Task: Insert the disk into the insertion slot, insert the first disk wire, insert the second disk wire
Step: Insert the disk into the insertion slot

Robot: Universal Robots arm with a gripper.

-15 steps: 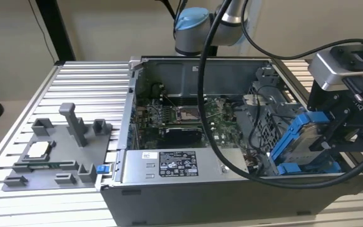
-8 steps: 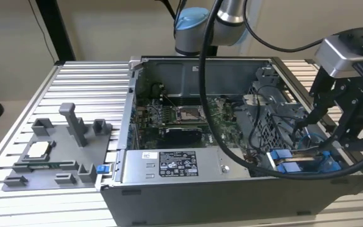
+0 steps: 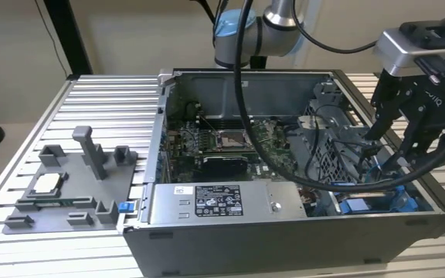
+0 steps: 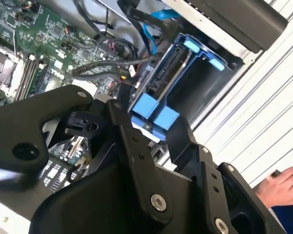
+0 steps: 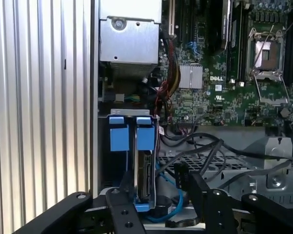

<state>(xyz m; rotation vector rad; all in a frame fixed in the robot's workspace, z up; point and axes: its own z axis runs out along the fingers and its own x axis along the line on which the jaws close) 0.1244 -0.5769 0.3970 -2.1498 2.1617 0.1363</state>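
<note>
Blue-framed disk (image 5: 145,170) sits in insertion slot (image 5: 103,161) (second wrist view adds a hand (image 4: 283,184)).

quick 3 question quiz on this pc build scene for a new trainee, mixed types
1. True or false: the gripper hangs over the grey parts tray.
2. On the disk, the frame tabs are: A red, B blue, C yellow.
3. In the second wrist view, what part of a person shows beside the case?
Key: 1 false, it hangs at the insertion slot end of the case. 2 B. 3 a hand.
</note>
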